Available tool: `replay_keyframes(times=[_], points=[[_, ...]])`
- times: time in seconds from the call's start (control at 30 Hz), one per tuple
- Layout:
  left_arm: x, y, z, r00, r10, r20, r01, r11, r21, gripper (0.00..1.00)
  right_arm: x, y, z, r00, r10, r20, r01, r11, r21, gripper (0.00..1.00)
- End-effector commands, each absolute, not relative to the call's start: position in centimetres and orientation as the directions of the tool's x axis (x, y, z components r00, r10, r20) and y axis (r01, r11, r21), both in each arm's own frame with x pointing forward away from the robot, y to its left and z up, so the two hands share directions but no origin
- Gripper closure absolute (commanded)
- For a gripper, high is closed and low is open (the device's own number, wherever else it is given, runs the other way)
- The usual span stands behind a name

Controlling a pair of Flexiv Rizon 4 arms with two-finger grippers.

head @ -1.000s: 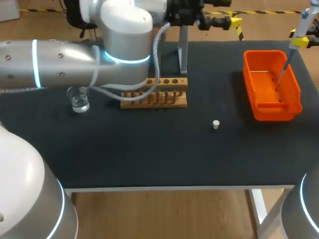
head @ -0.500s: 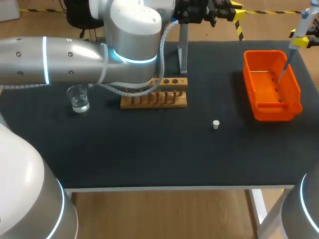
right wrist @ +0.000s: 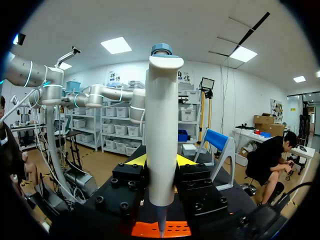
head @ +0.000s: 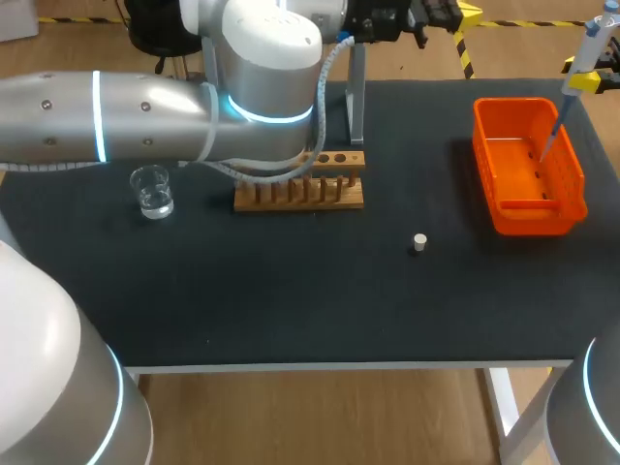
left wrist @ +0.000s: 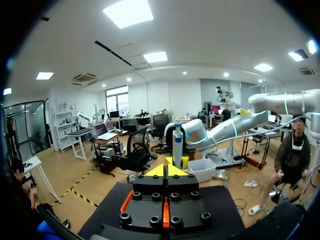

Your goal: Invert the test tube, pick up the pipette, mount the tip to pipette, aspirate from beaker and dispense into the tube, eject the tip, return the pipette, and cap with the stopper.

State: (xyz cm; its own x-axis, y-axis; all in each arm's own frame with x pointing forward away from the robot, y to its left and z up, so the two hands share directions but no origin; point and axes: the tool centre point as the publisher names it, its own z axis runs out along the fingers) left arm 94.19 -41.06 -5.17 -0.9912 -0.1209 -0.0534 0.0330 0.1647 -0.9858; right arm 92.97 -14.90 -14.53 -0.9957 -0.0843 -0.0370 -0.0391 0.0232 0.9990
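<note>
Holding the pipette (right wrist: pixel 161 125) above the orange bin (head: pixel 573 170).
My right gripper (right wrist: pixel 160 161) is clenched on it, tip pointing into the bin; my left gripper (left wrist: pixel 165 170) is clenched too.

The silver left arm (head: pixel 145 116), ringed with blue light, stretches from the left across the far side of the black tabletop (head: pixel 291 300). Its black left gripper (left wrist: pixel 167 170) hangs past the far edge, yellow-tipped jaws pressed together. At far right, the right gripper (right wrist: pixel 161 161) clamps an upright white plastic pipette (right wrist: pixel 161 125).

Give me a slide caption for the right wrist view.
Right pincer shut on the pipette, above the orange bin.
</note>
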Motion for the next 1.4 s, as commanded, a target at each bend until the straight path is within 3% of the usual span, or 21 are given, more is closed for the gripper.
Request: replay_keyframes(times=[0.03,0.7,1.4], points=[[94.7,-43.1,-5.3,-0.991,-0.124,-0.055,0.037,0.145,-0.989,1.0,93.0,-15.0,-14.5,-0.996,-0.087,-0.037,-0.04,0.025,0.999,1.0],[93.9,-49.9,-3.4,-0.996,-0.054,-0.067,0.064,0.048,-0.997,1.0,93.0,-15.0,-14.5,-0.996,-0.087,-0.037,-0.04,0.025,0.999,1.0],[92.4,-54.0,-3.2,-0.997,-0.01,-0.078,0.078,0.035,-0.996,1.0,93.0,-15.0,-14.5,-0.996,-0.087,-0.037,-0.04,0.025,0.999,1.0]])
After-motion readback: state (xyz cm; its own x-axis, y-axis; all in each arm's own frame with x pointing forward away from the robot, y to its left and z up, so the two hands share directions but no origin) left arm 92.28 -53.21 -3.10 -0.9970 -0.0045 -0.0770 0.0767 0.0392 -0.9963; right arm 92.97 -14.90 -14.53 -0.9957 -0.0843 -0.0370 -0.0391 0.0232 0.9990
